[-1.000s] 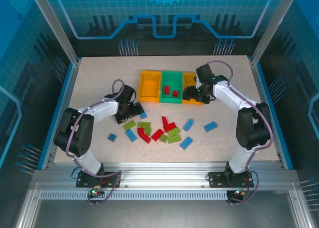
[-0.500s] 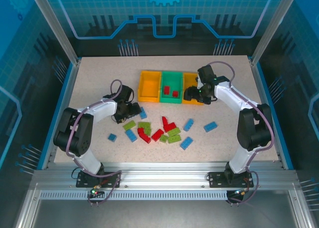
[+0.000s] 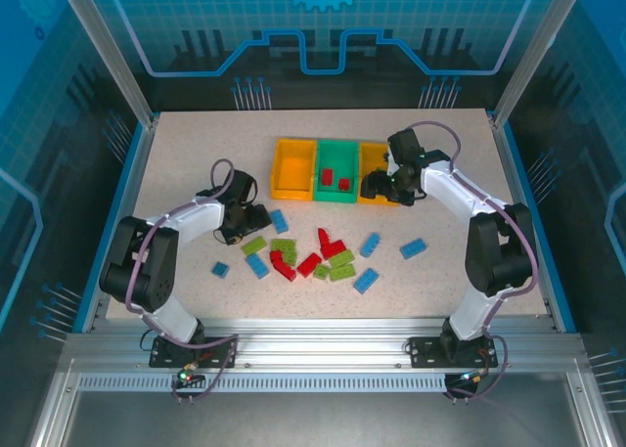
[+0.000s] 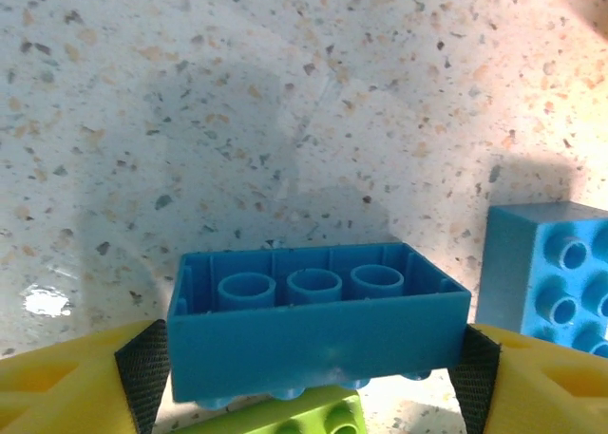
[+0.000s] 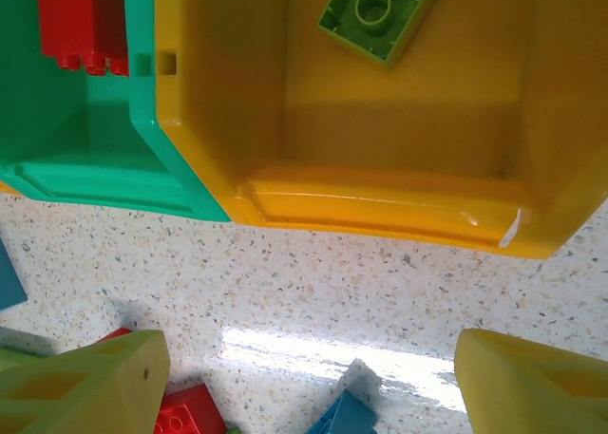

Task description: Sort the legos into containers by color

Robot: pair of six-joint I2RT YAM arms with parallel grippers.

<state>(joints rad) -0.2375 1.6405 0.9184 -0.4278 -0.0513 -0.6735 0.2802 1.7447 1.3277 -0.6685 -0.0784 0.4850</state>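
Lego brick sits between left fingers, touching both.

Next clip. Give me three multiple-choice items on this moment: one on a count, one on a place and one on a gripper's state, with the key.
1. How many red bricks lie in the green bin?
A) none B) two C) five

2. Where does the light green brick in the right wrist view lie?
A) in the green bin B) in the right yellow bin C) stacked on the red bricks

3. What state is the right gripper in?
A) jaws open, nothing between them B) jaws shut on a red brick C) jaws shut on the green bin's wall

Key:
1 B: the top view shows two red bricks on the green bin's floor.
2 B: it rests on the yellow floor, past the green wall.
3 A: the jaws stand far apart, with nothing held between them.
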